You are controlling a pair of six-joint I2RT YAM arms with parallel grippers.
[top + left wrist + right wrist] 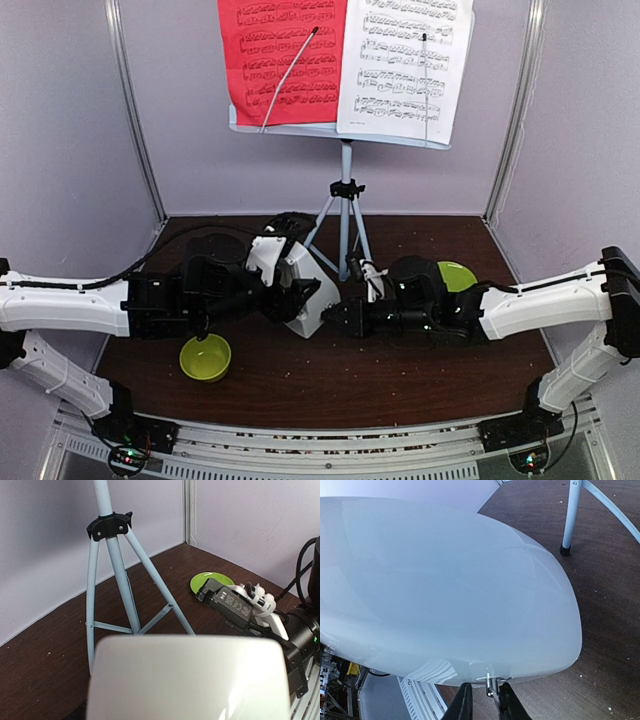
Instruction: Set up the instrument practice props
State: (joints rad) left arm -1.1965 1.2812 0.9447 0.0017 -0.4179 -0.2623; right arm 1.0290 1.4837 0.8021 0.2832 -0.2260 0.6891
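Metronome: the metronome sits in the left gripper's clasp, over the table's middle, tilted, its pale body filling both wrist views.
Left gripper: the left gripper is clamped around the metronome's body in the top view; its own wrist view hides its fingers behind the metronome.
Right gripper: the right gripper has its tips at the metronome's lower edge, fingers narrowly apart.
Metal stub: a small metal stub juts from that edge between the right fingers; whether they press it, I cannot tell.
Music stand: the music stand is upright on its tripod, beyond both grippers, just behind the metronome.
Sheets: the red sheet and the white sheet lean side by side on the stand, high above both grippers.
Bowl: the lime-green bowl sits on the near side of the left gripper's wrist.
Plate: the lime-green plate lies just beyond the right gripper's wrist.
Table: the dark wooden table lies beneath both arms.
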